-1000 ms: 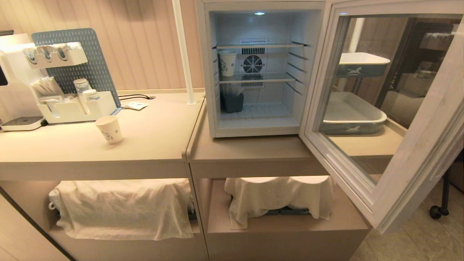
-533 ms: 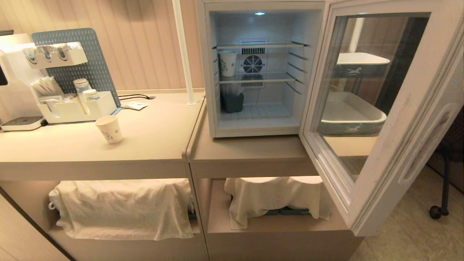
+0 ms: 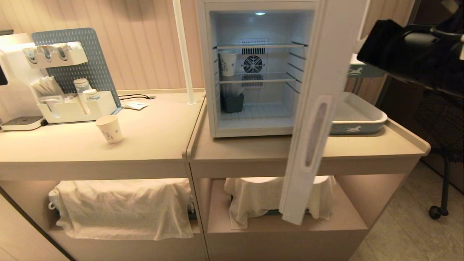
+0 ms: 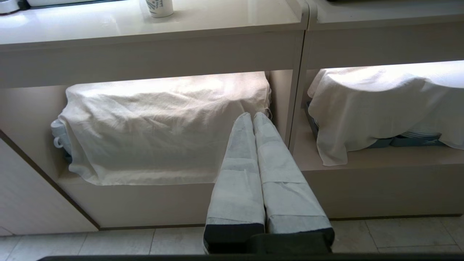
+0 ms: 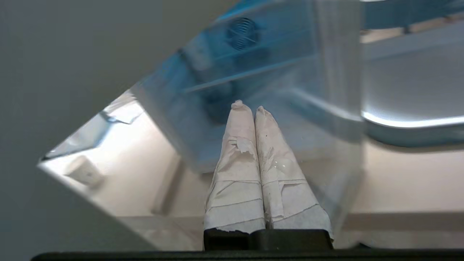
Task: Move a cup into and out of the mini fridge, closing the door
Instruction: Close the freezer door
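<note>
Mini fridge [image 3: 253, 72]: stands on the right-hand tabletop [image 3: 253, 150], interior lit, wire shelves and round rear fan visible.
Door [image 3: 315, 119]: half-swung, seen edge-on from the head view, its recessed handle slot facing the camera; it crosses in front of the fridge's right side and hides part of the lower cloth.
Cup [image 3: 227, 62]: upright on the middle wire shelf inside the fridge, at the left wall.
Dark container [image 3: 232, 102]: on the fridge floor below the cup, left side.
Second paper cup [image 3: 109, 129]: upright on the left tabletop, well apart from the fridge; its base also shows at the edge of the left wrist view.
Organizer [image 3: 72, 105]: white, at the back of the left tabletop before a grey pegboard, holding stacked cups and sachets.
White pole [image 3: 183, 50]: rises between organizer and fridge.
Tray [image 3: 357, 117]: grey-white, on the tabletop just right of the fridge, behind the door.
Cloths [image 3: 123, 206]: white, draped over items on the shelves under both tabletops.
Right claw [image 5: 246, 107]: clenched, empty, wrapped tips just at the door's glass, fridge interior seen through it; the dark arm shows at the head view's upper right.
Left claw [image 4: 252, 116]: clenched, empty, parked low before the under-shelf cloths.
</note>
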Motion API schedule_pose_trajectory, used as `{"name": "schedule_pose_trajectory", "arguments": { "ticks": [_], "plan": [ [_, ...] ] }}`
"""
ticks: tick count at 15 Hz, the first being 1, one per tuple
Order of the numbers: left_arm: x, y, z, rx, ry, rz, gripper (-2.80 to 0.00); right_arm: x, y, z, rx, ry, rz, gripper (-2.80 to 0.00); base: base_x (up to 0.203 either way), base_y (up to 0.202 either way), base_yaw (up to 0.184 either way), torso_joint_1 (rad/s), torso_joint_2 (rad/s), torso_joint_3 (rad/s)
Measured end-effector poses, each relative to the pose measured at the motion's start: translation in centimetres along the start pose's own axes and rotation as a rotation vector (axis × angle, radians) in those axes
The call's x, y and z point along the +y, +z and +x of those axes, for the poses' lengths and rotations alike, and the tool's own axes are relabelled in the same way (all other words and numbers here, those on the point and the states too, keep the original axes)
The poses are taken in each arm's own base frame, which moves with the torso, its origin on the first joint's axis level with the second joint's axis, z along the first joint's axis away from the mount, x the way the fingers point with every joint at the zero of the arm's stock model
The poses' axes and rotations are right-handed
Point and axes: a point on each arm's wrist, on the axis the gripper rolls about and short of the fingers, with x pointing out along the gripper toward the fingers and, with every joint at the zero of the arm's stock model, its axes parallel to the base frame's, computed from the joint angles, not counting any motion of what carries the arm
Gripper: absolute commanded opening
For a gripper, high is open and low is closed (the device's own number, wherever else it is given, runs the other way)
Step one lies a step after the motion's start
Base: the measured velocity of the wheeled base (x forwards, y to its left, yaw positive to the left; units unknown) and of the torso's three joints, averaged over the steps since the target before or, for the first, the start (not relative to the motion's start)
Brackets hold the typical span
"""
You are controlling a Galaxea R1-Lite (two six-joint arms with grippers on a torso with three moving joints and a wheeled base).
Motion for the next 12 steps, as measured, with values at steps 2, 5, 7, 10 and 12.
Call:
{"name": "schedule_pose_trajectory", "arguments": {
  "ticks": [2, 5, 7, 10, 12],
  "plan": [
    [0.0, 0.0, 0.0, 0.0, 0.0, 0.0, -2.8, 1.1, -0.9, 0.8, -0.027, 0.049, 0.018, -2.8, 0.0, 0.0, 0.0, 0.0, 0.0, 0.0],
    [0.0, 0.0, 0.0, 0.0, 0.0, 0.0, -2.8, 1.5, -2.4, 2.0, -0.005, 0.047, 0.015, -2.8, 0.0, 0.0, 0.0, 0.0, 0.0, 0.0],
    [0.0, 0.0, 0.0, 0.0, 0.0, 0.0, -2.8, 1.5, -3.0, 3.4, -0.016, 0.04, 0.007, -2.8, 0.0, 0.0, 0.0, 0.0, 0.0, 0.0],
    [0.0, 0.0, 0.0, 0.0, 0.0, 0.0, -2.8, 0.4, -3.8, 6.1, -0.02, -0.019, -0.051, -2.8, 0.0, 0.0, 0.0, 0.0, 0.0, 0.0],
    [0.0, 0.0, 0.0, 0.0, 0.0, 0.0, -2.8, -0.7, -4.7, 8.0, -0.004, -0.06, -0.086, -2.8, 0.0, 0.0, 0.0, 0.0, 0.0, 0.0]
  ]
}}
